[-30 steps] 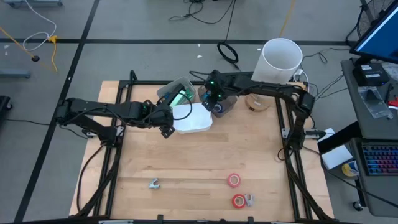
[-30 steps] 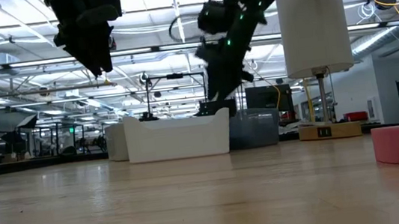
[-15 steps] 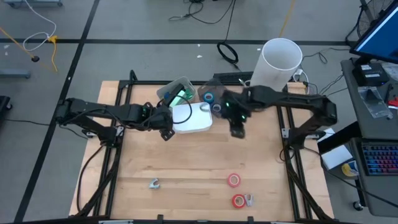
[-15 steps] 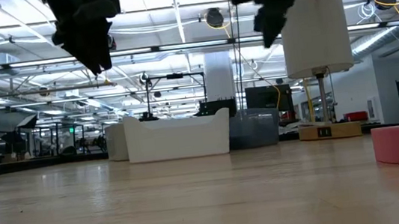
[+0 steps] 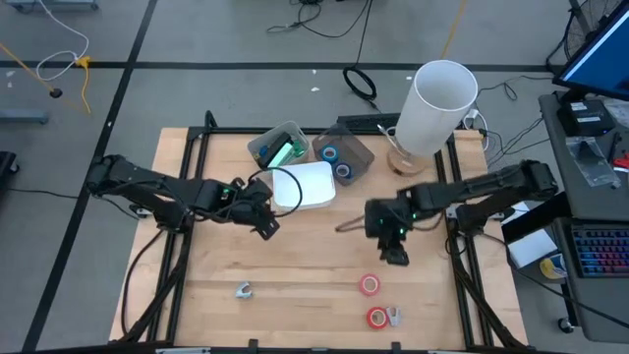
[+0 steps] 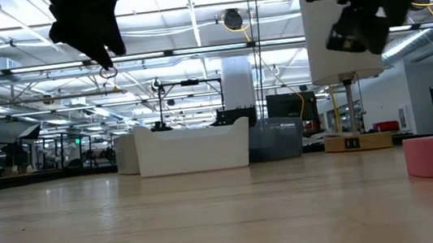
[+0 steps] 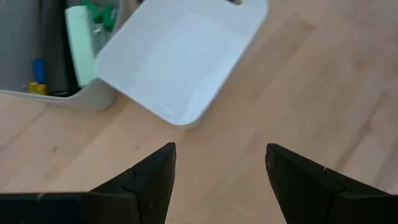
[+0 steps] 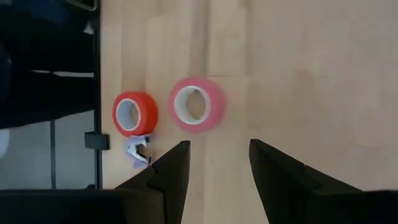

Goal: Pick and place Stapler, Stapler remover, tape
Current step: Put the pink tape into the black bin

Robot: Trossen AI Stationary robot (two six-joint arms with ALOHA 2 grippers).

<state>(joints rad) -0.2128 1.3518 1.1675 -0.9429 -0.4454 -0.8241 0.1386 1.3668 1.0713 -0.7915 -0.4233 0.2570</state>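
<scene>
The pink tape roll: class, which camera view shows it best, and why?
The right wrist view: the pink tape roll fills it clearly, ring and pale core, ahead of the open right gripper. The high view shows it small; the low view only its edge; the left wrist view misses it.

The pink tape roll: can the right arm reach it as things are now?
Probably yes. The right pincer is open and empty above bare wood, facing the pink tape roll, with nothing between them. The red roll lies apart from it.

bare wood around pink tape (image 8: 196, 104) | red tape (image 8: 134, 114) just beside
</scene>
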